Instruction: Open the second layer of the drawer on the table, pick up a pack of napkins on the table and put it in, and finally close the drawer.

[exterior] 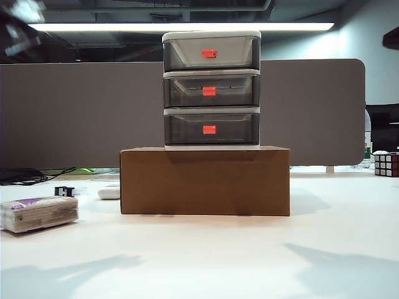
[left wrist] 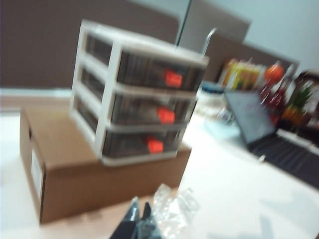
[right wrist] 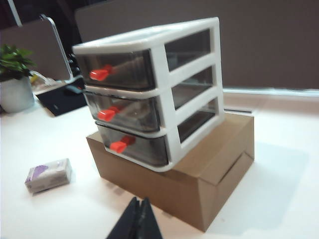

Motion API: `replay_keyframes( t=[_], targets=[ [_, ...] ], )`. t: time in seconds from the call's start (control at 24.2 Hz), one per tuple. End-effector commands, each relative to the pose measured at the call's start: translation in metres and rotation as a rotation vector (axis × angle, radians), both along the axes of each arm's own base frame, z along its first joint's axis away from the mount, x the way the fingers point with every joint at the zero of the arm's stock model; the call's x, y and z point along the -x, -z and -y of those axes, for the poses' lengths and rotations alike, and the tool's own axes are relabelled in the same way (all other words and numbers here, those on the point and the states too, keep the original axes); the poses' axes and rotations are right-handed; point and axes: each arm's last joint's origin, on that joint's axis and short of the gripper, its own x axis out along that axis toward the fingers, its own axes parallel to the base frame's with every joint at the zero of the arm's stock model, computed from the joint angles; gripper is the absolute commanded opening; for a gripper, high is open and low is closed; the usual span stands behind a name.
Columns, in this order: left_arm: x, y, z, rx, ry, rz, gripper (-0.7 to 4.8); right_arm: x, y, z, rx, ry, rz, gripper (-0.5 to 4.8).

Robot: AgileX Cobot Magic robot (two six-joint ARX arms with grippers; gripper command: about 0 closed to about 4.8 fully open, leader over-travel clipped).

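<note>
The drawer (exterior: 212, 90) is a three-tier white-framed cabinet with smoky grey trays, each with an orange-red handle. You will find it standing on a brown cardboard box (exterior: 205, 181) at the middle of the desk (exterior: 206, 255). The second layer (exterior: 211, 91) sits flush with the frame, closed. The pack of napkins (exterior: 38, 213) lies flat at the desk's left side, well apart from the box. Behind it lie a small white case (exterior: 108, 192) and a small black item (exterior: 63, 190). A puzzle cube (exterior: 386, 164) stands at the far right. A grey partition (exterior: 68, 112) backs the desk. The left gripper (left wrist: 141, 222) and right gripper (right wrist: 138, 217) both show fingers pressed together, each facing the cabinet from its own side.
</note>
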Motion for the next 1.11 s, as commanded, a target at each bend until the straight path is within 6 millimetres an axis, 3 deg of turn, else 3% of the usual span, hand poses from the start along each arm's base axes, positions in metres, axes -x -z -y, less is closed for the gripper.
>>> replay_keyframes(
  t=[0.04, 0.37, 0.5, 0.66, 0.74, 0.83, 1.11],
  targets=[
    [0.004, -0.001, 0.011, -0.013, -0.080, -0.008, -0.05, -0.006, -0.013, -0.008, 0.037, -0.015, -0.024, -0.05],
    [-0.011, -0.006, 0.054, -0.070, -0.172, -0.019, -0.05, -0.044, -0.041, -0.041, 0.137, -0.205, -0.066, -0.05],
    [-0.030, -0.010, 0.094, -0.128, -0.178, -0.041, -0.05, -0.065, -0.058, -0.053, 0.161, -0.269, -0.077, -0.05],
    [-0.047, -0.010, 0.130, -0.158, -0.246, -0.057, -0.05, -0.077, -0.073, -0.062, 0.169, -0.355, -0.061, -0.05],
    [-0.056, -0.011, 0.158, -0.156, -0.296, -0.059, -0.05, -0.085, -0.084, -0.067, 0.201, -0.375, -0.050, -0.05],
    [-0.062, -0.011, 0.172, -0.158, -0.264, -0.058, -0.05, -0.091, -0.087, -0.071, 0.204, -0.446, -0.061, -0.05],
    [-0.074, -0.013, 0.175, -0.147, -0.264, -0.061, -0.05, -0.099, -0.086, -0.071, 0.267, -0.455, -0.049, -0.05]
  ],
)
